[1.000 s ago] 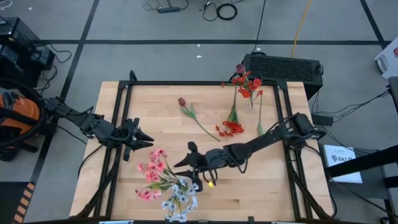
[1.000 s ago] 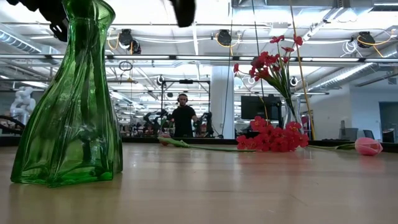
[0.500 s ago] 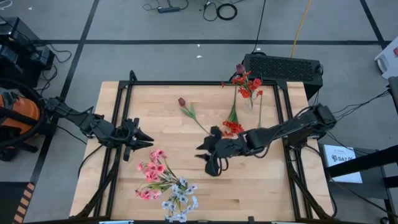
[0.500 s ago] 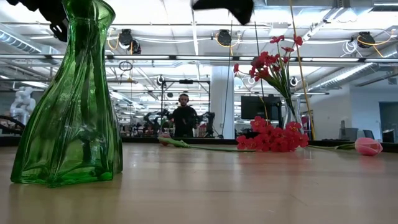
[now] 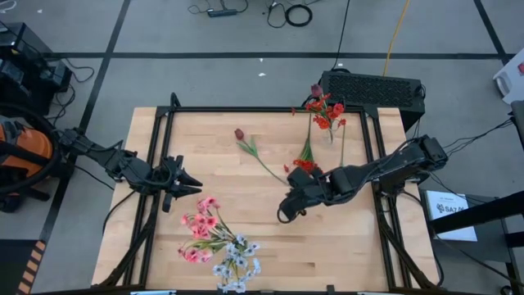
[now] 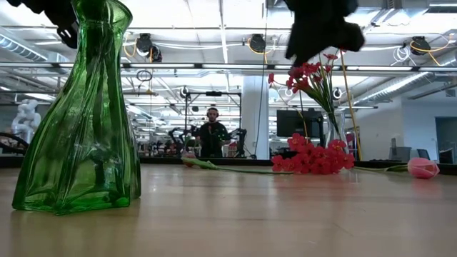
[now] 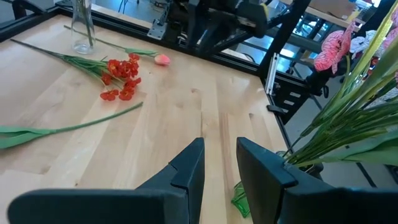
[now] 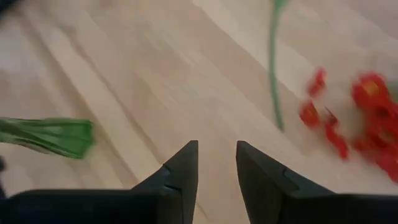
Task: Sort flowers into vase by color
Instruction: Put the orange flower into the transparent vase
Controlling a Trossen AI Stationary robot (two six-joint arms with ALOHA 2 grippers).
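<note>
A green glass vase [image 6: 78, 121] stands at the table's near edge and holds pink and whitish flowers [image 5: 214, 238]. A clear vase [image 5: 331, 131] at the far right holds red flowers [image 5: 323, 111]. A loose red cluster [image 5: 304, 167] and a dark tulip [image 5: 240, 133] lie flat on the wood. My right gripper [image 5: 282, 215] hangs open over bare wood, on the near side of the red cluster [image 8: 367, 118], and slants down. My left gripper [image 5: 195, 187] waits open at the left, above the table.
A pink tulip bud [image 6: 423, 168] lies at the right in the low view. A black box [image 5: 372, 86] sits beyond the table's far right corner. A person [image 6: 211, 135] stands in the room behind. Bare wood [image 5: 246, 197] stretches between the two grippers.
My right gripper has drawn back from beside the green vase toward the table's right, toward the loose red cluster. It has sunk a little and tipped from nearly level to slanting down. No flower has moved.
</note>
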